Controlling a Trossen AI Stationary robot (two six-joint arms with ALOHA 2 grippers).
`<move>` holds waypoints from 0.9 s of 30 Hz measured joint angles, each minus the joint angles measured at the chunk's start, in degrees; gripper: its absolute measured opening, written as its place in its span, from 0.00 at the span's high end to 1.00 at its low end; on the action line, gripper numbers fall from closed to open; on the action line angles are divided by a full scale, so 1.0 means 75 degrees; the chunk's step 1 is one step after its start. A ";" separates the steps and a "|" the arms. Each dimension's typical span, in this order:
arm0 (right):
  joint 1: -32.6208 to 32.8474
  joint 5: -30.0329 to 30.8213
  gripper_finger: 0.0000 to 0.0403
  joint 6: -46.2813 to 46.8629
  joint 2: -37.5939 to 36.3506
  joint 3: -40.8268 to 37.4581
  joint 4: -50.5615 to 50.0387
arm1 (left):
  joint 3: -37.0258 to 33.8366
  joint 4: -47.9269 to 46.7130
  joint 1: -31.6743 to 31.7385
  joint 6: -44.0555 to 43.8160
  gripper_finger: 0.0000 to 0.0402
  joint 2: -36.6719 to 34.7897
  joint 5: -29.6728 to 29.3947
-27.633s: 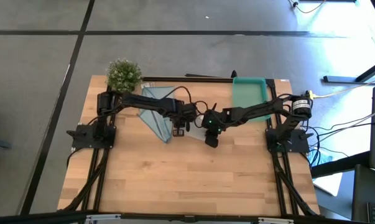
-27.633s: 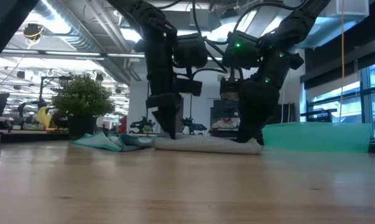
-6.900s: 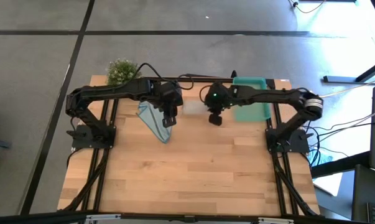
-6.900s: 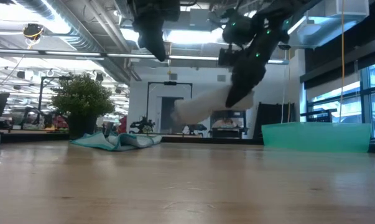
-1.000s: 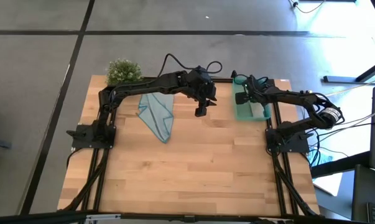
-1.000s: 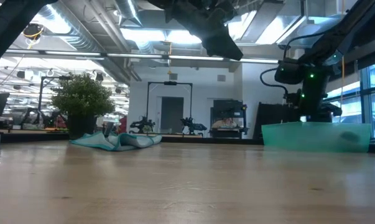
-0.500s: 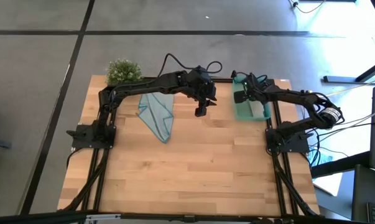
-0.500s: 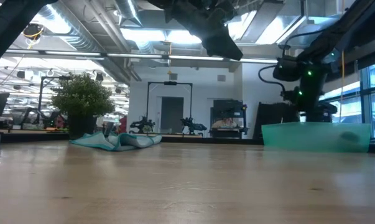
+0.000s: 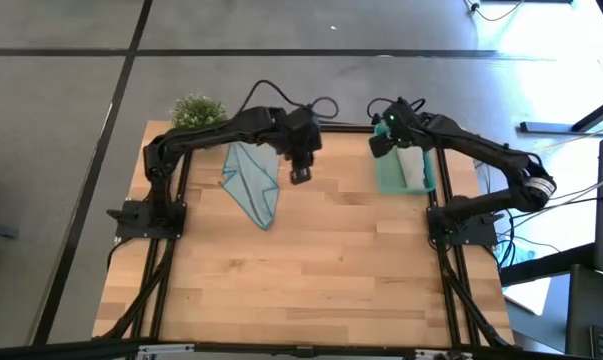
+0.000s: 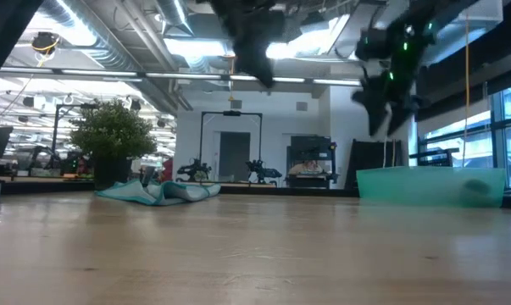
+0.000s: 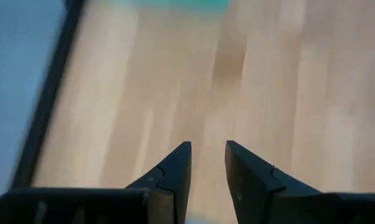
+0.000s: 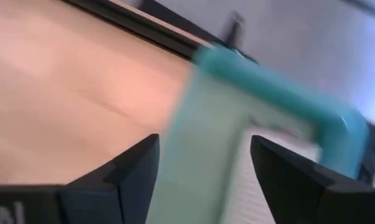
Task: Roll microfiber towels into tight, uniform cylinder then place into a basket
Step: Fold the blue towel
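Observation:
The light blue towel lies loosely spread on the table at the back left, also seen as a low heap. The pale towel lies rolled inside the teal basket, which stands at the back right. My left gripper hangs above bare wood just right of the blue towel, its fingers a little apart with nothing between them. My right gripper hovers open above the basket's left wall, clear of the pale towel.
A small bushy plant stands at the far left corner of the table. Bare wooden tabletop stretches across the middle and the near half.
My right gripper has risen, moved from mid-table to the basket and tipped, leaving the pale rolled towel lying inside. My left gripper has risen and has turned. The blue towel has not moved.

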 joint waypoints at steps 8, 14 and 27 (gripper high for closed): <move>0.1673 -0.0952 0.37 -0.0256 -0.0932 -0.0038 0.0018 | -0.0247 -0.2331 -0.0200 -0.1784 0.77 -0.0026 -0.1140; 0.2761 -0.1078 0.37 -0.0076 -0.1034 -0.0065 0.0050 | -0.1530 -0.2725 -0.0416 -0.2870 0.77 -0.0106 -0.1301; 0.3748 -0.1125 0.37 0.0079 -0.1025 -0.0068 0.0334 | -0.3762 -0.0395 -0.0431 -0.4430 0.77 -0.0149 -0.1094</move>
